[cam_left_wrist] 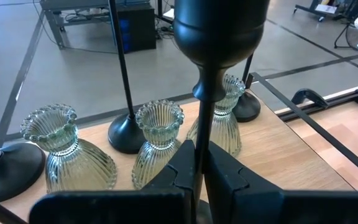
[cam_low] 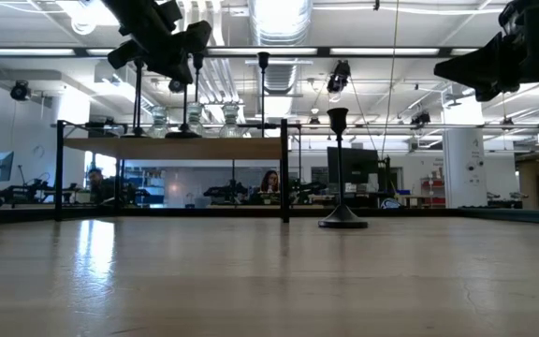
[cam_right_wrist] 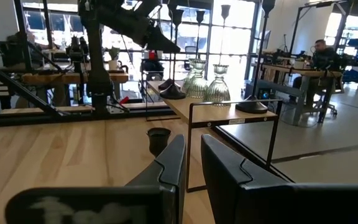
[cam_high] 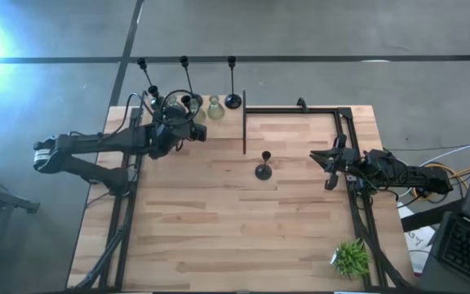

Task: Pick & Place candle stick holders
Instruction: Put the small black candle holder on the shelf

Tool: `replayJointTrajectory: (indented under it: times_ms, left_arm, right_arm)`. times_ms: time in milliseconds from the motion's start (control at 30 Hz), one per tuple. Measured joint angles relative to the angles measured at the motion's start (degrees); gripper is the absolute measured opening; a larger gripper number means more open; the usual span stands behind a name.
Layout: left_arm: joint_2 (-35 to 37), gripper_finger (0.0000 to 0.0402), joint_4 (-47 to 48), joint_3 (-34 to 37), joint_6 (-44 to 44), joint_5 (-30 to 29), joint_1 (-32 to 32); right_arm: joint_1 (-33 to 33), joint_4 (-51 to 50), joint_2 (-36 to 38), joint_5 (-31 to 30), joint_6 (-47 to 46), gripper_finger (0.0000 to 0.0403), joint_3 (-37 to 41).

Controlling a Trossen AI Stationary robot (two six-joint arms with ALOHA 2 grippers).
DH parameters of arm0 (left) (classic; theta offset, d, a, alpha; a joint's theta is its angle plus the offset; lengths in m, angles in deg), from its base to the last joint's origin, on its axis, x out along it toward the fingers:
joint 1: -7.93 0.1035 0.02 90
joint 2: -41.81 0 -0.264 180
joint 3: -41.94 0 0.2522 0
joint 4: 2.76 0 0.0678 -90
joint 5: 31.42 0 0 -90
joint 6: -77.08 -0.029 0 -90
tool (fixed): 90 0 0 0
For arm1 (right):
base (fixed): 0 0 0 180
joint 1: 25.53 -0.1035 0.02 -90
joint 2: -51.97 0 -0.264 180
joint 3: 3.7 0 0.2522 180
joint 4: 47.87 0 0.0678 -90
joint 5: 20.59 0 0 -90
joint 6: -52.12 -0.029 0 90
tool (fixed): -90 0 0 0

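Clamped in the left end effector [cam_left_wrist: 199, 163], a black thin-stemmed candle stick holder [cam_left_wrist: 219, 37] stands in front of three squat ribbed pale-green glass holders [cam_left_wrist: 157, 143] at the wooden desk's [cam_high: 219, 220] far-left edge. Further right, one short black holder [cam_high: 263, 167] awaits collection mid-desk. The right end effector [cam_high: 330, 163] hovers empty, apparently slightly parted; no readable writing.

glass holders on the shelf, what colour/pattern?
Pale green clear glass holders, vertically ribbed with beaded rims; the left wrist view shows it best.
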Motion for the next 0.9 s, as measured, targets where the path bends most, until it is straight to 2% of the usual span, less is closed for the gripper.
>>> replayJointTrajectory:
  times_ms: [300, 500, 900]
  left_arm:
    - [0.0, 0.0018, 0.0, 0.0, -0.6, -0.1, 0.0]
    - [0.0, 0.0043, 0.3, 0.0, -0.8, -0.4, 0.1]
    - [0.0, 0.0051, 0.2, 0.1, -1.8, -0.2, 0.1]
  right_arm:
    - [0.0, 0.0, 0.0, 0.0, 0.0, 0.0043, 0.1]
    - [0.0, 0.0, 0.0, 0.0, 0.0, 0.0043, 0.1]
    - [0.0, 0.0, 0.0, 0.0, 0.0, 0.0043, 0.2]
